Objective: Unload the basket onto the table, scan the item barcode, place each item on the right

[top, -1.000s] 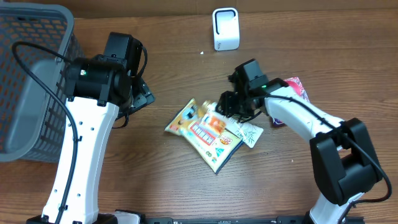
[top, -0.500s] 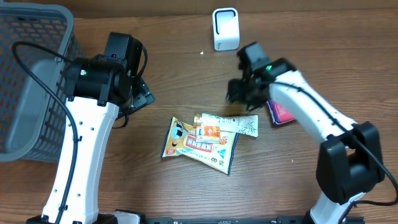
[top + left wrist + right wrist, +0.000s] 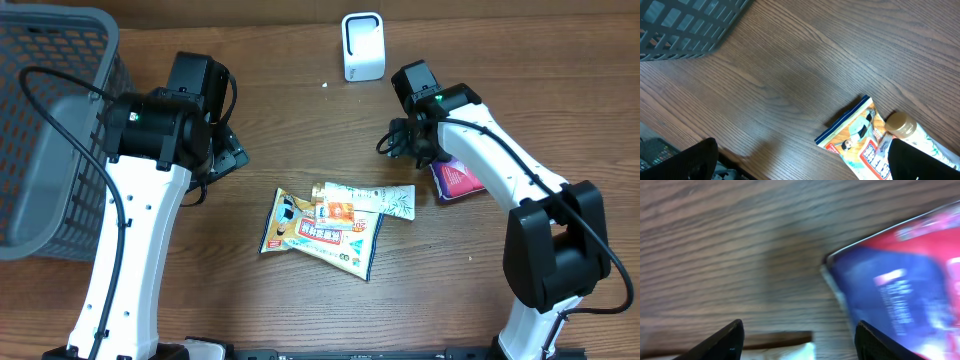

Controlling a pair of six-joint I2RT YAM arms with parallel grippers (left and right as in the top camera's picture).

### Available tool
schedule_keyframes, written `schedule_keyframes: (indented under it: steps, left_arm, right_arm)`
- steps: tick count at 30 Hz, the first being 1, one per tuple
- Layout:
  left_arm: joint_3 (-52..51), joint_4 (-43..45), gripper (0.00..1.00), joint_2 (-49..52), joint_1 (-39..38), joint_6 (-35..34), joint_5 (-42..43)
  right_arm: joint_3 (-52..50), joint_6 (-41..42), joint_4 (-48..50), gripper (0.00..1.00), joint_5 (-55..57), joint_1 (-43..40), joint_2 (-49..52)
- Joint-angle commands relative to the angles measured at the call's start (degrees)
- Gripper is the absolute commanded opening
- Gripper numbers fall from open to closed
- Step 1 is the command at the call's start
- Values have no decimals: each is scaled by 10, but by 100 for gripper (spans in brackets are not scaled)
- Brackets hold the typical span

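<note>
far left, at about nine o'clock on the worktop [image 3: 300,110], a grey mesh basket [image 3: 40,120] sits against the edge. next along, the left arm stands tall, and the left gripper [image 3: 228,155] hangs over bare wood between the basket and the middle. its jaws are spread wide, released, with nothing between them. centre now: the yellow snack packet [image 3: 320,232] lies flat on the worktop, a little towards six o'clock from the middle, and no gripper touches it. the left wrist camera catches its blue-edged end down at five o'clock. a white leaf-print packet [image 3: 388,200] lies at its one o'clock, touching, the two overlapping. up at twelve o'clock, by the far edge, the white scanner [image 3: 362,45] stands upright, well apart from the packets. on to the right: the right gripper [image 3: 405,145] hovers at one o'clock from the yellow packet, jaws parted and empty, and its wrist view shows wood grain and a packet's edge between them. near it, at four o'clock, a purple-and-pink packet [image 3: 458,180] lies flat, blurred in the wrist camera.
</note>
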Motion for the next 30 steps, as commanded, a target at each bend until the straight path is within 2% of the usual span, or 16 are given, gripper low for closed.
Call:
schedule_keyframes:
  steps: [1,7,12,15,20,21,23,27,30]
  left_arm:
    - [10,1,100,0,2,-6,-10]
    - [10,1,100,0,2,-6,-10]
    - [10,1,100,0,2,-6,-10]
    - [10,1,100,0,2,-6,-10]
    - [10,1,100,0,2,-6,-10]
    - [10,1,100,0,2,-6,-10]
    - [10,1,100,0,2,-6,-10]
    - [10,1,100,0,2,-6,-10]
    - [10,1,100,0,2,-6,-10]
  right_arm:
    - [-2,-1,9,75,-95,7,-1]
    - [-2,0,9,80,-158,13,-1]
    - [-1,0,1,99,-165,7,-1]
    - [-1,0,-14,100,-195,-6,-6]
    - [-1,0,-10,100,-396,-25,-12]
    - [-1,-2,-11,100,-394,-25,-12]
    - [-1,-28,-10,100,-382,-20,-12]
    - [-1,-145,-9,98,-339,3,-12]
    - [-2,-242,-13,100,-318,28,-12]
